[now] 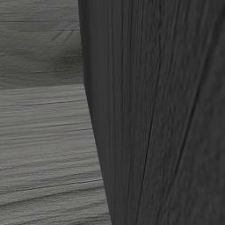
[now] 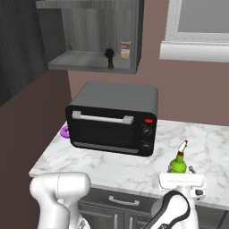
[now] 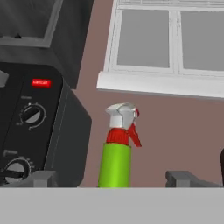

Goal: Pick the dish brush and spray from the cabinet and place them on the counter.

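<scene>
A: One of the two is down: the spray bottle (image 2: pixel 179 162) stands upright on the marble counter (image 2: pixel 112 167), near its front edge, right of the toaster oven (image 2: pixel 112 117).

B: And the gripper (image 2: pixel 182 181)?

A: Jaws wide, a finger tip (image 3: pixel 186 178) on either side of the bottle, gripping nothing; I judge the bottle is let go because it rests on its own base.

B: The dish brush (image 2: pixel 109 58)?

A: Probably that dark upright thing near the front edge of the open cabinet (image 2: pixel 91 36) shelf; it's too small to be sure.
</scene>
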### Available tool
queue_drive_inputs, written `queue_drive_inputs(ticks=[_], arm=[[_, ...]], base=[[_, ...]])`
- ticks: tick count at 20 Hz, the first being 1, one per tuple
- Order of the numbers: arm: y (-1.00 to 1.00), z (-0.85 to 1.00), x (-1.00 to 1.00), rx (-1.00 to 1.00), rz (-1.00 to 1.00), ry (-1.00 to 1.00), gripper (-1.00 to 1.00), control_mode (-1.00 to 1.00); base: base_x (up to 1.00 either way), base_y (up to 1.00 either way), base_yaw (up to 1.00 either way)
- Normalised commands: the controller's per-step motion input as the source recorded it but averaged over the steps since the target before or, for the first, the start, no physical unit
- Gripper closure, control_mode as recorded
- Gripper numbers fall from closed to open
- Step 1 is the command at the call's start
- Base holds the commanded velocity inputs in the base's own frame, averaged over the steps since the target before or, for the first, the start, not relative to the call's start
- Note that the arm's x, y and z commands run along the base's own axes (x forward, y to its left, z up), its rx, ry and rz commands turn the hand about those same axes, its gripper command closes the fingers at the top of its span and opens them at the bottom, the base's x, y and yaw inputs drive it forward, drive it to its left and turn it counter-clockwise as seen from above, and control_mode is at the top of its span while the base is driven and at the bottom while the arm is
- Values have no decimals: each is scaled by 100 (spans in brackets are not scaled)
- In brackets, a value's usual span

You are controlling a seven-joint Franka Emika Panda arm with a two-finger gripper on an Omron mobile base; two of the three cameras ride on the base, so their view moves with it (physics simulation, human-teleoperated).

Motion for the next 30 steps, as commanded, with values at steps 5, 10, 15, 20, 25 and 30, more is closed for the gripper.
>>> queue_drive_inputs(ticks=[5, 10, 15, 20, 25, 30], arm=[[0, 49, -54, 2, 0, -12, -100, -100], [13, 66, -53, 1, 0, -10, -100, -100], [47, 61, -41, 0, 0, -3, -100, -100], [60, 59, -29, 0, 0, 7, -100, -100], [47, 73, -34, 0, 0, 11, -100, -100], [53, 70, -17, 4, 0, 19, -100, -100]], base=[[0, 0, 0], [0, 0, 0], [0, 0, 0], [0, 0, 0], [0, 0, 0], [0, 0, 0]])
